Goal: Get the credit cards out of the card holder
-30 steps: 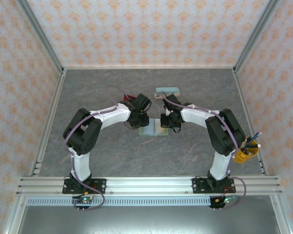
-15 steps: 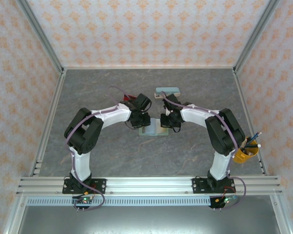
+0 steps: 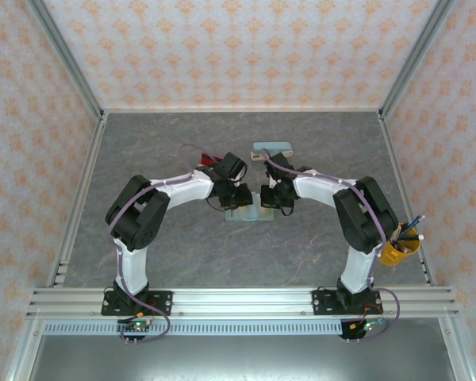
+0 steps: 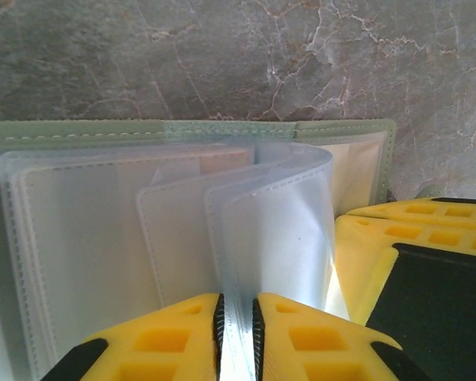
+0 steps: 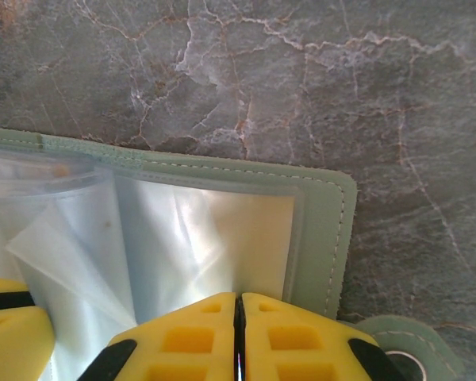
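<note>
Wallet (image 3: 250, 213) lying open in the middle of the table (image 3: 317, 254), a claw at each side

Soft and light, with floppy, slick clear sleeves (image 4: 278, 230), so probably best gripped by a sleeve edge. Left claw (image 4: 236, 333), at its 10 o'clock, is slightly open around one sleeve; right claw (image 5: 239, 333), at 2 o'clock, has jaws together on the right panel

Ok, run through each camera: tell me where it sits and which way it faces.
Top external: fixed above and behind the arm bases, looking down at the table; both arms show, meeting over the card holder.
Left wrist: on the left arm, looking down along the left end effector, slightly open around a clear sleeve of the holder.
Right wrist: on the right arm, looking down past the shut right end effector at the holder's green corner.
Shared: both wrist views show the open holder's clear sleeves and the stone-patterned tabletop.
</note>
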Robot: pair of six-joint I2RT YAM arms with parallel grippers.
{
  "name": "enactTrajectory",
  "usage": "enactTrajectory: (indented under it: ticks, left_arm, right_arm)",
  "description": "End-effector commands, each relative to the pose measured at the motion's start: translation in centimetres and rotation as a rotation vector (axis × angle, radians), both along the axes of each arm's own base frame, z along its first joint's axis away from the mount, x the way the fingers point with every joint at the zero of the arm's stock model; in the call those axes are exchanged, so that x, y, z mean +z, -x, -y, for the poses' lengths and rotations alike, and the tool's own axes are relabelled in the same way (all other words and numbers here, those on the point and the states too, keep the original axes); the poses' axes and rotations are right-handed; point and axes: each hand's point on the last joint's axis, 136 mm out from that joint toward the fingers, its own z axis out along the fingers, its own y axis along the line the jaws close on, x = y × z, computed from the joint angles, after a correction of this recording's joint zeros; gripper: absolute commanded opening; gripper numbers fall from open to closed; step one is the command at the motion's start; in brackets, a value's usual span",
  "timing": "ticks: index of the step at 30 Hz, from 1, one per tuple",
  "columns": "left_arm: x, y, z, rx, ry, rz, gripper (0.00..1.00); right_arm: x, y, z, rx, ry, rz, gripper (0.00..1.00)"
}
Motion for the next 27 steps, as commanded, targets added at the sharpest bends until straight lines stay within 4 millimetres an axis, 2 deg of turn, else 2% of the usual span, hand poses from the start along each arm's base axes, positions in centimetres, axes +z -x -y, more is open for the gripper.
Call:
enactTrajectory:
  ticks: [1, 8, 15, 23, 27]
  left_arm:
    - [-0.9, 0.4, 0.7, -0.012, 0.028, -0.017, 0.23]
    - [-2.0, 0.3, 0.5, 0.015, 0.018, -0.026, 0.19]
    - [-3.7, 1.0, -1.4, 0.048, -0.027, -0.049, 0.12]
    - [-4.2, 1.3, -1.7, 0.053, -0.027, -0.055, 0.09]
    - [-3.9, 1.2, -1.4, 0.05, -0.01, -0.048, 0.08]
  right_arm:
    - [-4.6, 3.0, 1.0, 0.0, 0.057, -0.131, 0.1]
    - [-1.3, 2.0, 0.3, -0.031, -0.073, -0.055, 0.1]
    - [2.3, 2.2, -0.9, -0.01, -0.173, -0.013, 0.15]
    - [4.6, 2.3, -1.4, 0.001, -0.218, 0.012, 0.3]
    - [3.8, 2.3, -1.9, 0.012, -0.197, -0.021, 0.32]
